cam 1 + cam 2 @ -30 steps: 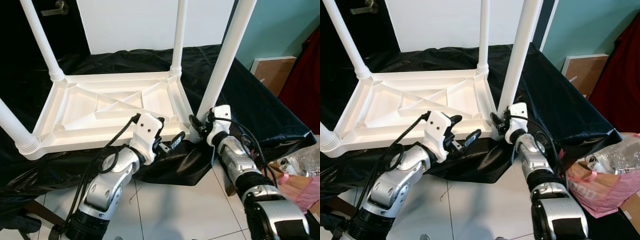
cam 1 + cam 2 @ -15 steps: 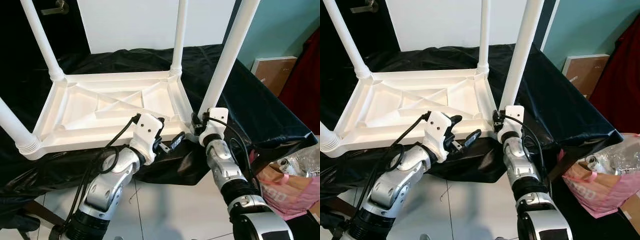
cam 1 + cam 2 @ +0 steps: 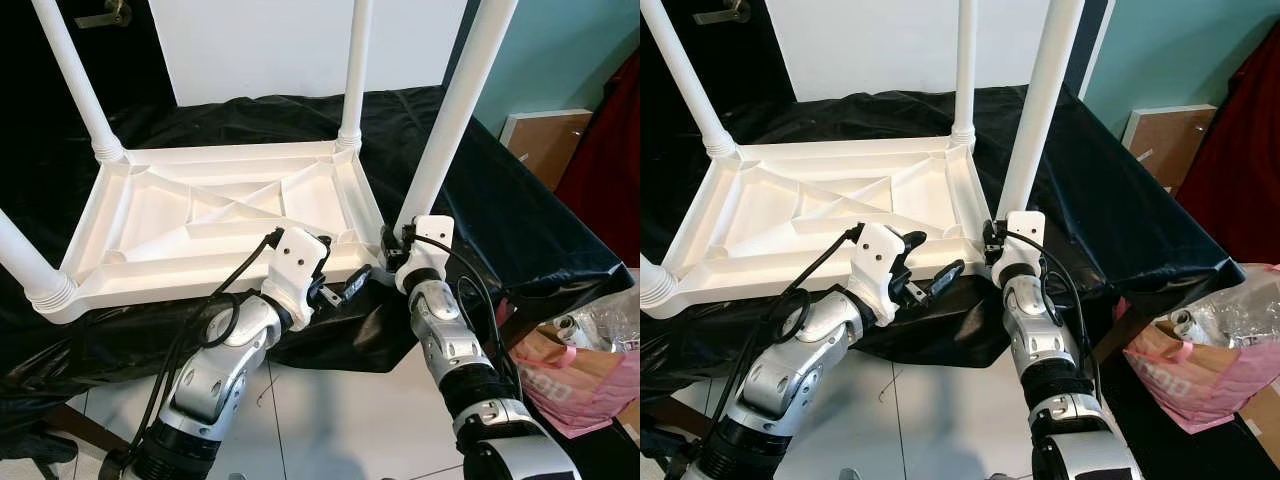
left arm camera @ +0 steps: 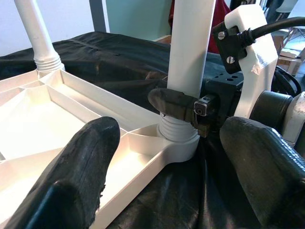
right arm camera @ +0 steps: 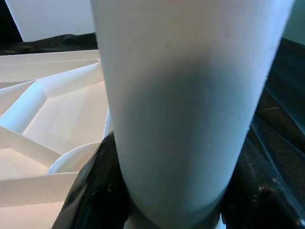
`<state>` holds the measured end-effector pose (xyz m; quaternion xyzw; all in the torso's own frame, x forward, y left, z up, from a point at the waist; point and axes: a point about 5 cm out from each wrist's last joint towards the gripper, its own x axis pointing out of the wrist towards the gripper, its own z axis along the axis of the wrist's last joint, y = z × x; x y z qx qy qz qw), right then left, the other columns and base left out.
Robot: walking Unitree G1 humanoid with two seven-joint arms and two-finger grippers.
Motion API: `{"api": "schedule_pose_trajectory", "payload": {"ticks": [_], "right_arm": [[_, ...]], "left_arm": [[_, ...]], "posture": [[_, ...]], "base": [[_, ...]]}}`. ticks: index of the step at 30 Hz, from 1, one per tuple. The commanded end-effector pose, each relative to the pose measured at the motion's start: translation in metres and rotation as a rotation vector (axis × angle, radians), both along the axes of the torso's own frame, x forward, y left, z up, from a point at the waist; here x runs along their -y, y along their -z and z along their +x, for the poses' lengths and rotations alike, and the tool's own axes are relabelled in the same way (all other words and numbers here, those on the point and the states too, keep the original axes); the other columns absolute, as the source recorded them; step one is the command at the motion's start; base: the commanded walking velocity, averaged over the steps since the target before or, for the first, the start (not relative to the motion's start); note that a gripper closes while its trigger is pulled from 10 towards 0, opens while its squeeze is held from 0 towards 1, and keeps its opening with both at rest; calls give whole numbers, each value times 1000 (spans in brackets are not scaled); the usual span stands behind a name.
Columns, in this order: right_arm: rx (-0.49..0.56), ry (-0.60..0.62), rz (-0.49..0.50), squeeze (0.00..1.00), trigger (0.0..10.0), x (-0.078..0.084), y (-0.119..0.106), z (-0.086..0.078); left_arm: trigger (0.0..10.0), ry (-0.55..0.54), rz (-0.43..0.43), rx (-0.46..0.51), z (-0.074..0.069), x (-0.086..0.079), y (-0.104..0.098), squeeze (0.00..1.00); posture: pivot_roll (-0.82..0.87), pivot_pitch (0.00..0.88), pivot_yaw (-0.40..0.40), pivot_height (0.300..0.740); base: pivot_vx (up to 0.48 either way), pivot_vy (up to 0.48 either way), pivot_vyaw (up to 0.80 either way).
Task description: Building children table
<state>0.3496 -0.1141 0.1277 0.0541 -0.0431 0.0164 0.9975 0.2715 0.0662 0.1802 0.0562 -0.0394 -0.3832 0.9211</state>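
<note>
A white plastic children's table [image 3: 200, 215] lies upside down on a black-draped surface, its legs pointing up. My right gripper [image 3: 396, 248] is shut on the near right leg [image 3: 450, 110], just above its threaded base. In the right wrist view that leg [image 5: 186, 95] sits tight between the two black fingers [image 5: 95, 191]. My left gripper [image 3: 340, 268] hovers open at the table's front rim, just left of that corner. The left wrist view has its fingers [image 4: 81, 162] spread wide, and past them the right gripper's finger wraps the leg base [image 4: 178, 133].
The black cloth [image 3: 520, 220] hangs over the edge toward the white tile floor [image 3: 340, 410]. A pink bag with crumpled plastic [image 3: 590, 360] sits at the lower right. A brown board [image 3: 550, 140] leans on the teal wall. A white panel [image 3: 300, 50] stands behind the table.
My right forearm has swung in toward the left and the wrist has turned around the leg, with the gripper staying at the leg's base. The left arm has held still.
</note>
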Motion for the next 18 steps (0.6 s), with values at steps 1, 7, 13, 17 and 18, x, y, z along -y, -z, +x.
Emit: {"api": "schedule_pose_trajectory", "payload": {"ticks": [1,7,13,17,18], "right_arm": [[-70,31,20,0,10000,5,16,-5],[-27,31,-3,0,10000,7,9,-4],[9,-17,13,1000,10000,9,3,-5],[24,-47,0,1000,10000,14,1,-5],[24,-47,0,1000,10000,14,1,-5]], "left_arm": [[10000,28,0,-11,-1,3,2,0],[10000,16,-1,-16,0,1,2,0],[10000,2,-6,-18,1,0,2,0],[10000,-4,-7,-18,2,0,2,0],[10000,-4,-7,-18,2,0,2,0]], "posture": [[-9,50,-44,740],[-9,54,-45,740],[-11,55,-48,740],[-12,58,-48,740],[-12,58,-48,740]], "base": [[0,0,0],[0,0,0],[0,0,0],[0,0,0],[0,0,0]]}}
